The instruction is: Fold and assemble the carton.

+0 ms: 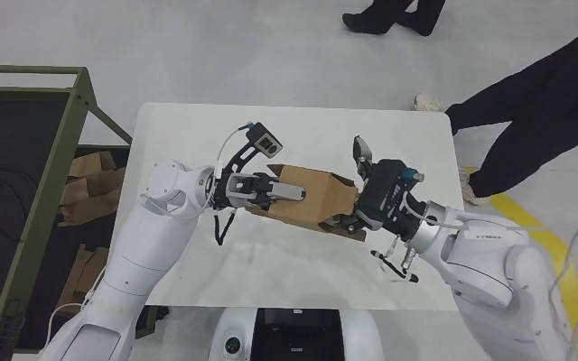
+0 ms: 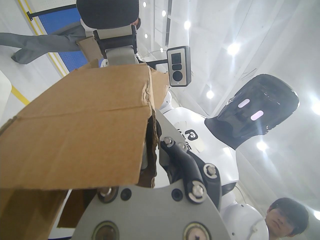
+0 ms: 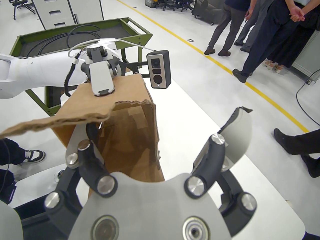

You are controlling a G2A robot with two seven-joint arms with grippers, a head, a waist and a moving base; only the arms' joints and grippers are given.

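Carton [image 1: 312,197] is being pinched by left gripper [image 1: 287,192]. Right gripper [image 1: 358,185] is being held spread. Torn flap [image 3: 62,121] risks being ripped further.

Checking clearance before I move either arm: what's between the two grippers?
The carton fills that stretch, as the top view shows: left gripper clamps one end, right gripper stands open at the other.
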